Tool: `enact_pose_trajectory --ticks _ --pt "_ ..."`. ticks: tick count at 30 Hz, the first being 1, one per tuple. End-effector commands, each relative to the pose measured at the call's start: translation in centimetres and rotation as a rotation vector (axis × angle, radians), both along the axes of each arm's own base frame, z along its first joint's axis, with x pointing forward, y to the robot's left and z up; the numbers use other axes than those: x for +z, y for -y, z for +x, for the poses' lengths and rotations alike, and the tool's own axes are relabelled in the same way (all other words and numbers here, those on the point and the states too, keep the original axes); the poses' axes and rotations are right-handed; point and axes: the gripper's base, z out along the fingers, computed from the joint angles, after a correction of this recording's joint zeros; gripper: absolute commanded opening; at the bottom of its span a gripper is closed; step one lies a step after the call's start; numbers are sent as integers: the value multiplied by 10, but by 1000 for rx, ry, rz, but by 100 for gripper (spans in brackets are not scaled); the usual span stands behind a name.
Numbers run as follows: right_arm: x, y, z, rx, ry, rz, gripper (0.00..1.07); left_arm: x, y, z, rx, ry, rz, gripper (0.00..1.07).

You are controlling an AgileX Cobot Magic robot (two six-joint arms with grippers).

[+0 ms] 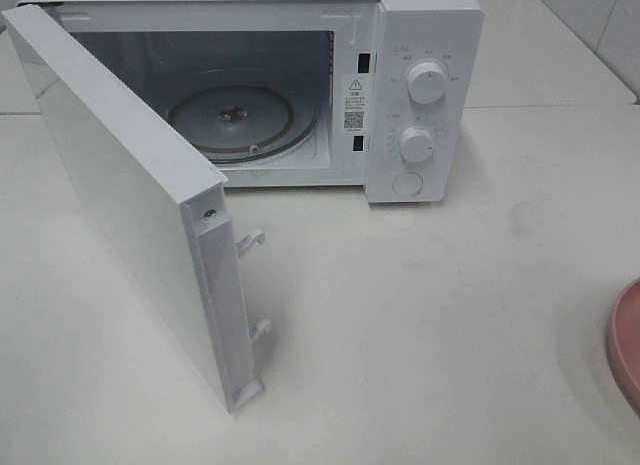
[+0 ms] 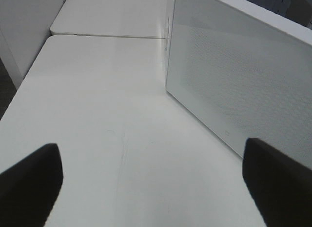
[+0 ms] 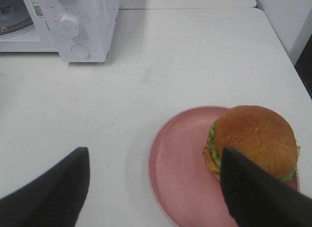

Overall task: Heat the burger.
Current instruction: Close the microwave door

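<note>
Burger (image 3: 253, 141) on pink plate (image 3: 180, 163): judged soft, layered, easily toppled; best gripped gently across bun. Right gripper (image 3: 153, 193) jaws spread; left gripper (image 2: 151, 180) likewise.

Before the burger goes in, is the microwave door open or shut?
Open. The microwave door is swung wide, showing the empty glass turntable inside.
</note>
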Motion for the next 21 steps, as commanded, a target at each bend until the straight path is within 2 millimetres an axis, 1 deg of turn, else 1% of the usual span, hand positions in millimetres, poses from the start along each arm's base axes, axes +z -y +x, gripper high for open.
enact_pose_trajectory --ticks 1,2,3,4,5,6,7,8,9,10,11,12,13,14,15,16,17,18,19,20,21 --pt "-1 0 -4 0 29 -13 73 7 -1 16 8 7 -11 73" --pt "-1 0 -4 0 29 -13 73 7 -1 26 10 -13 -13 62" --pt "-1 0 -4 0 29 -13 73 7 -1 26 10 -13 -13 62" --pt "-1 0 -4 0 29 -13 73 8 -2 37 13 -22 -16 51" --pt "-1 0 -4 0 29 -13 73 8 -2 43 14 -31 -22 44" --pt "-1 0 -4 0 29 -13 73 8 -2 43 14 -31 -22 44" --pt "-1 0 -4 0 29 -13 73 5 -3 56 15 -55 -36 29" --pt "-1 0 -4 0 29 -13 73 5 -3 56 15 -55 -36 29" --pt "-1 0 -4 0 29 -13 73 0 -3 69 16 -79 -52 16" --pt "-1 0 -4 0 29 -13 73 -3 -3 76 18 -93 -61 9" --pt "-1 0 -4 0 29 -13 73 -3 -3 76 18 -93 -61 9" --pt "-1 0 -4 0 29 -13 73 -10 -3 88 23 -117 -75 0" --pt "-1 0 -4 0 29 -13 73 -14 -4 95 25 -120 -76 0" --pt "-1 0 -4 0 29 -13 73 -14 -4 95 25 -120 -76 0" --pt "-1 0 -4 0 29 -13 73 -24 -5 108 27 -119 -64 0" --pt "-1 0 -4 0 29 -13 73 -30 -5 113 28 -120 -60 0" --pt "-1 0 -4 0 29 -13 73 -30 -5 113 28 -120 -60 0" --pt "-1 0 -4 0 29 -13 73 -42 -6 123 36 -112 -66 0" --pt "-1 0 -4 0 29 -13 73 -42 -6 123 36 -112 -66 0" --pt "-1 0 -4 0 29 -13 73 -50 -8 132 52 -80 -70 0" --pt "-1 0 -4 0 29 -13 73 -54 -9 137 63 -65 -71 0"
